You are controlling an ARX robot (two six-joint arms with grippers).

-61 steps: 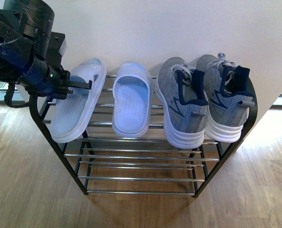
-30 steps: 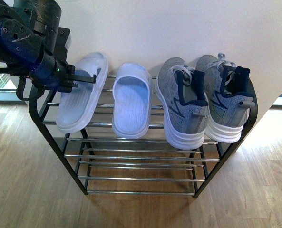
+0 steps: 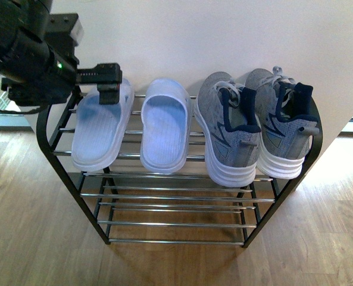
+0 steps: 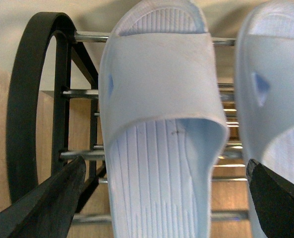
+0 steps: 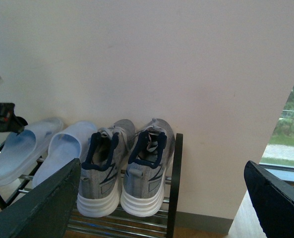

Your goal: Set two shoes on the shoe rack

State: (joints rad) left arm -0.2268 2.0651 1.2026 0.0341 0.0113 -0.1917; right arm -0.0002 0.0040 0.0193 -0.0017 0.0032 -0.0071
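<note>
The shoe rack [image 3: 57,128] stands against a pale wall [image 3: 224,36] on a wood floor [image 3: 33,238]; its frame is black metal and its tiers are chrome bars. On the top tier four items rest in a row, toes toward the wall. At the rack's right end stand the two grey knit sneakers, the right sneaker [image 3: 286,134] just beside the rack's right end frame, the left sneaker [image 3: 227,134] touching it on the inner side; both have white soles and dark navy collars; both heels overhang the front bar of the top tier. At the middle of the tier lies a pale blue slide slipper [image 3: 164,128]; a second pale blue slide slipper [image 3: 99,128] lies at the rack's left end, near the first.

The left hand [image 3: 108,83] hovers over the toe end of the left-end slipper; in the left wrist view its fingers [image 4: 42,203] stand wide apart, one on each side of that slipper [image 4: 161,124], with nothing gripped between them. The right hand [image 5: 161,198] is held well back from the rack; its fingers [image 5: 42,203] are spread wide and hold nothing; the two sneakers [image 5: 127,168] show beyond them on the rack [image 5: 174,183]. The lower tiers carry no visible items.
</note>
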